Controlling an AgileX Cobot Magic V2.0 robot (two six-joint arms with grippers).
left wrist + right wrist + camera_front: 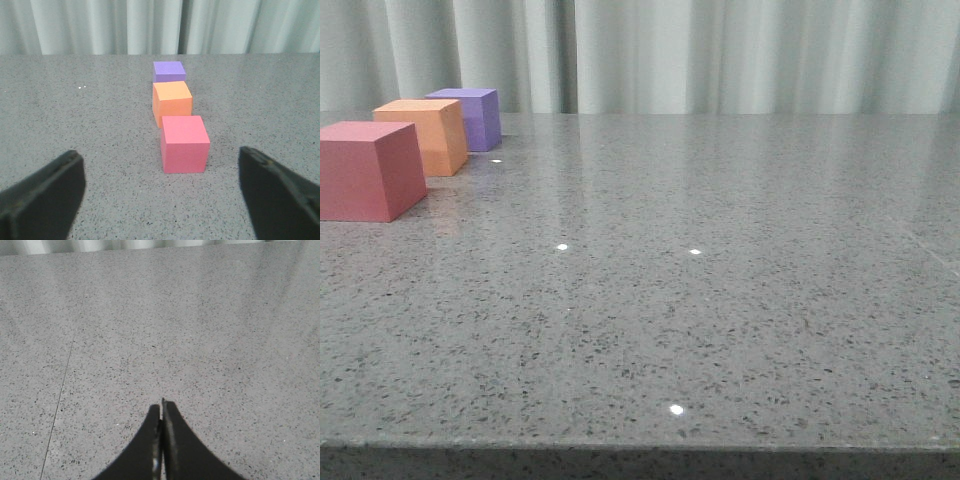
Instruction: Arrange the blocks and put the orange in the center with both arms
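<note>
Three cubes stand in a row at the table's far left. The pinkish-red cube [368, 168] is nearest, the orange cube [428, 134] is in the middle, the purple cube [471, 116] is farthest. The left wrist view shows the same row: pinkish-red [184, 144], orange [172, 104], purple [169, 71]. My left gripper [161, 192] is open wide and empty, a short way back from the pinkish-red cube. My right gripper [162, 407] is shut and empty over bare table. Neither gripper shows in the front view.
The grey speckled table [700, 300] stretches to the right of the cubes. Its front edge runs along the bottom of the front view. A pale curtain [720, 50] hangs behind the table.
</note>
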